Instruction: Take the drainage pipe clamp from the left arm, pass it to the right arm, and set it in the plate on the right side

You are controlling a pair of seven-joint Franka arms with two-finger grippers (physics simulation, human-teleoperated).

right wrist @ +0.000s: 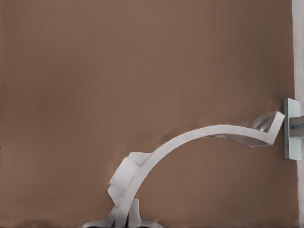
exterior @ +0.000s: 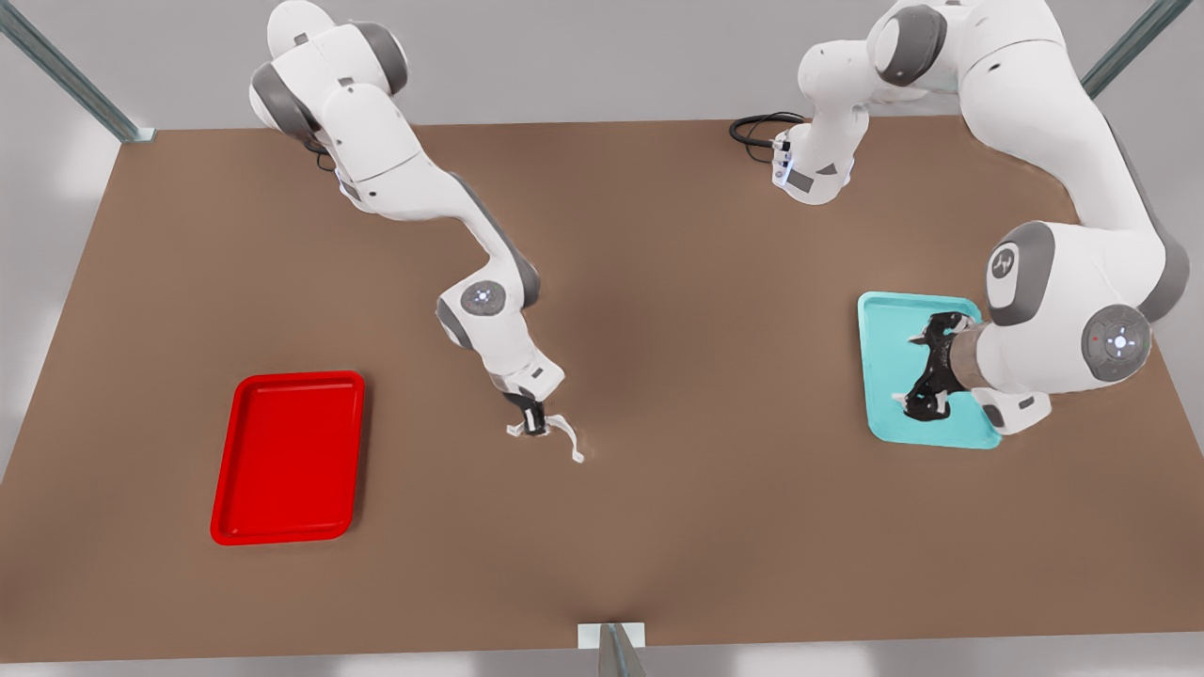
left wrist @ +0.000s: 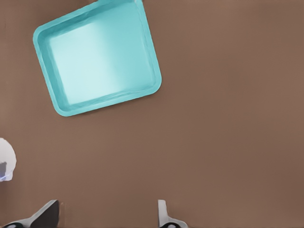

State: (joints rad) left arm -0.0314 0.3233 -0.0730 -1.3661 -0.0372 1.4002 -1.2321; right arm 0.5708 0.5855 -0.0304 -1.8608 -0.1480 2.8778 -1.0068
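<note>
The white half-ring drainage pipe clamp (exterior: 567, 438) (right wrist: 190, 140) is at the table's middle, held well above the brown surface, its far tab clear of it. My right gripper (exterior: 536, 420) (right wrist: 126, 219) is shut on the clamp between its ends. The red plate (exterior: 287, 458) lies empty at the front view's left, well apart from the clamp. At the front view's right, my left gripper (exterior: 926, 376) (left wrist: 105, 216) hangs open above the teal tray (exterior: 884, 348) (left wrist: 97, 57) with nothing between its fingers.
The teal tray is empty. A black cable (exterior: 757, 127) loops at the table's back edge. A small metal bracket (exterior: 611, 637) (right wrist: 290, 128) sits at the front edge. Bare brown table lies between the clamp and the red plate.
</note>
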